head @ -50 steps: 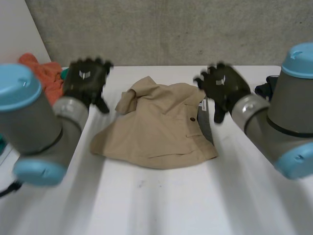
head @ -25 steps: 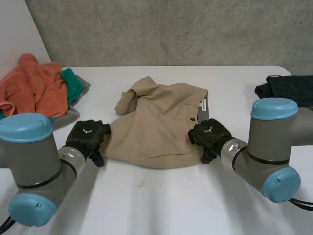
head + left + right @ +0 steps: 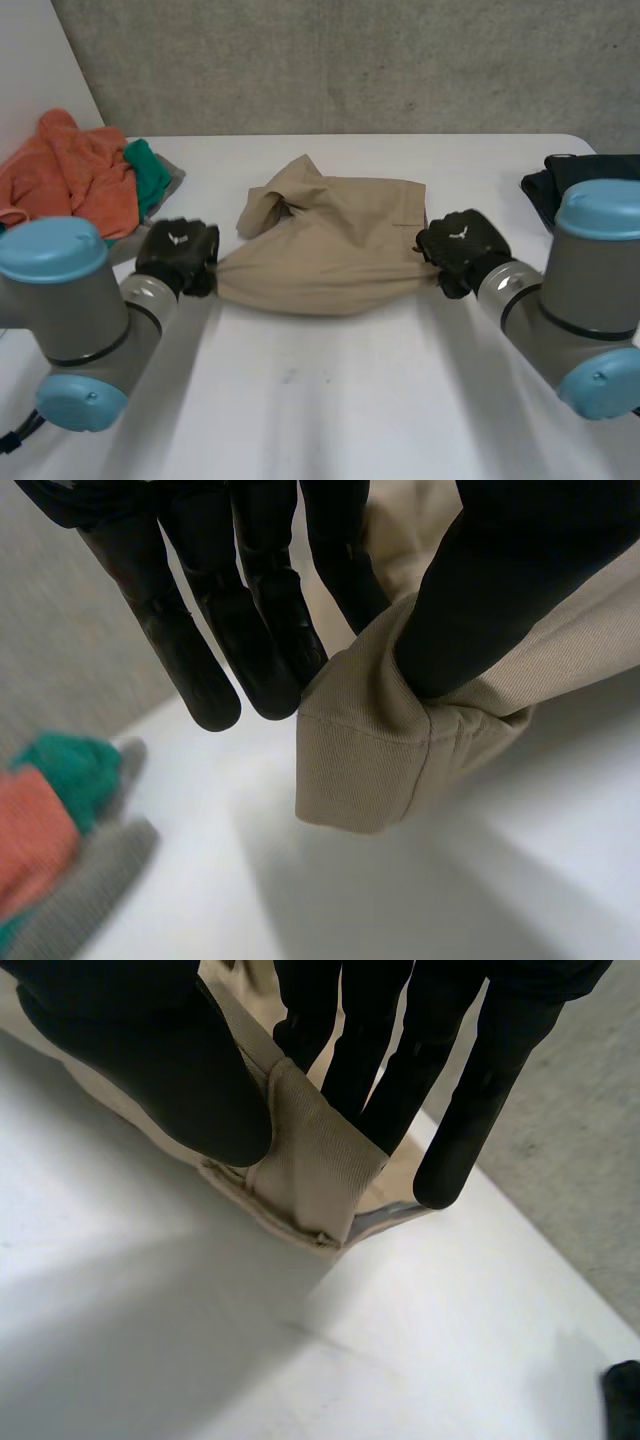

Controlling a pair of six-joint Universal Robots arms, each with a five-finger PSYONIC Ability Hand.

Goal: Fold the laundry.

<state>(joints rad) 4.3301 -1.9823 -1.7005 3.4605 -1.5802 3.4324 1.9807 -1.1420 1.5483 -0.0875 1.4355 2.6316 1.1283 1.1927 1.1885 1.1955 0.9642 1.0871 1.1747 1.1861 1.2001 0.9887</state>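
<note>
My left hand (image 3: 178, 255) is closed on the near left corner of the tan garment (image 3: 325, 240), and my right hand (image 3: 462, 245) is closed on its near right corner, so the front edge runs in a shallow curve between the two of them. Along my left palm I see the thumb pressing a folded, hemmed corner of the fabric (image 3: 400, 750) against the fingers (image 3: 255, 630), with the corner hanging just above the tabletop (image 3: 330, 400). On the other side my right thumb and fingers (image 3: 480, 1090) pinch a bunched fold of the same fabric, with a seam and a strip of grey lining showing at the corner. The garment lies across the middle of the tabletop, its far left part rumpled up into a loose peak. Well apart from it, at the far left corner of the tabletop, an orange towel (image 3: 70, 180) sits heaped with a green cloth (image 3: 150, 175) beside it. A dark cloth (image 3: 585, 170) lies at the far right edge, behind my right arm.
</note>
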